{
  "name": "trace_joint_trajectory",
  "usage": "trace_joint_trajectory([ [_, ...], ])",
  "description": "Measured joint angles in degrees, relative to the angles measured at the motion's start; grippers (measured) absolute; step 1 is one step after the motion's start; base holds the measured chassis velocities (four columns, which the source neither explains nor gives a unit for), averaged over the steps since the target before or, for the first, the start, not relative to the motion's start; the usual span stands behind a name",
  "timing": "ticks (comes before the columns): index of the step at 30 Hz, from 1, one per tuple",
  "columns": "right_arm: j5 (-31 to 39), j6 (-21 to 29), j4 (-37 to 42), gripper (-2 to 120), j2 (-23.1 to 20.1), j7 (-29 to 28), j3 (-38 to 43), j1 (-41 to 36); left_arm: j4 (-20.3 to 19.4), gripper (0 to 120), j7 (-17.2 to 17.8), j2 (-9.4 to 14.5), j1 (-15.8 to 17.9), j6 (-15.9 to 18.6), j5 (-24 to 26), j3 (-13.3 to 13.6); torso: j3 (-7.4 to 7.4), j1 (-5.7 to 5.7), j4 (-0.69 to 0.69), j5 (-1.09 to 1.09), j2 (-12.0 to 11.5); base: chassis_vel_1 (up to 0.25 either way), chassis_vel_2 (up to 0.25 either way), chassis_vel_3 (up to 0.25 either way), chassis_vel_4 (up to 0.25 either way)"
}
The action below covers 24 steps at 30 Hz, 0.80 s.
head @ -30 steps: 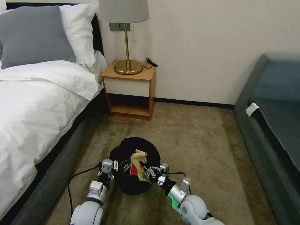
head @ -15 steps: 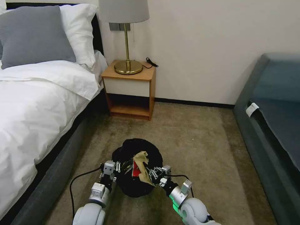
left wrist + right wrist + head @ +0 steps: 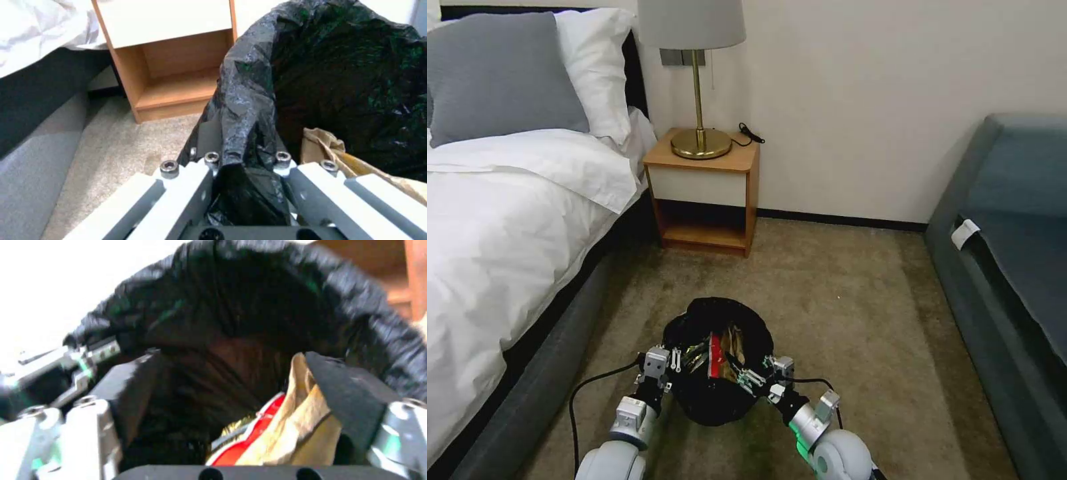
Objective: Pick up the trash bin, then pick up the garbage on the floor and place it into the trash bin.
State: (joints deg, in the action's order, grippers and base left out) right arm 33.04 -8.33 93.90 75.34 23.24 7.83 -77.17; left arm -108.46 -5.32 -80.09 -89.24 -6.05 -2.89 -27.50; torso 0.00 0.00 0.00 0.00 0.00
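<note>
The trash bin (image 3: 718,400), lined with a glossy black bag, stands on the carpet between my two arms. My left gripper (image 3: 674,361) is shut on the bag-covered rim (image 3: 249,110), with the plastic pinched between its fingers (image 3: 195,166). Over the opposite rim my right gripper (image 3: 750,379) stands open, its pads (image 3: 351,396) spread wide above the bin's mouth (image 3: 249,290). Inside the bin lies the garbage: tan paper (image 3: 307,436) leaning against one right pad, and a red-white packet (image 3: 249,446) beside it. Both also show in the head view, the tan paper (image 3: 735,345) and the packet (image 3: 714,355).
A bed (image 3: 500,220) with white covers runs along the left. A wooden nightstand (image 3: 704,193) with a brass lamp (image 3: 697,80) stands against the back wall. A dark grey sofa (image 3: 1014,267) lines the right. Open carpet (image 3: 840,300) lies beyond the bin.
The tan paper that stuck up above the rim in my right gripper has dropped down into the bin. The right gripper has opened and moved slightly toward me.
</note>
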Motion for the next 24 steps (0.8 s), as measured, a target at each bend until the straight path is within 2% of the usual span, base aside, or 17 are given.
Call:
trace_joint_trajectory([
  [3,2.37,-0.06,1.85,99,-0.10,-0.57,1.45,-0.61,-0.39,4,-0.22,-0.02,-0.76,-0.53,-0.33,0.06,0.00,0.00,0.00,0.00,0.00,0.000,0.000,0.000,0.000],
  [12,5.48,-0.62,4.70,100,-0.13,-2.61,5.37,-1.27,-1.24,4,-0.37,0.55,-1.47,-0.95,-0.60,0.10,0.00,0.00,0.00,0.00,0.00,0.000,0.000,0.000,0.000],
  [19,7.86,0.13,6.51,100,-0.05,-7.80,12.19,-1.25,-3.71,4,-0.20,1.93,-1.28,0.49,0.68,-0.09,0.00,0.00,0.00,0.00,0.00,0.000,0.000,0.000,0.000],
  [24,8.14,0.58,6.79,100,-0.52,-9.32,15.53,-1.78,-4.82,4,-0.11,2.28,-1.65,0.81,1.32,-0.21,0.00,0.00,0.00,0.01,0.00,0.000,0.000,0.000,0.000],
])
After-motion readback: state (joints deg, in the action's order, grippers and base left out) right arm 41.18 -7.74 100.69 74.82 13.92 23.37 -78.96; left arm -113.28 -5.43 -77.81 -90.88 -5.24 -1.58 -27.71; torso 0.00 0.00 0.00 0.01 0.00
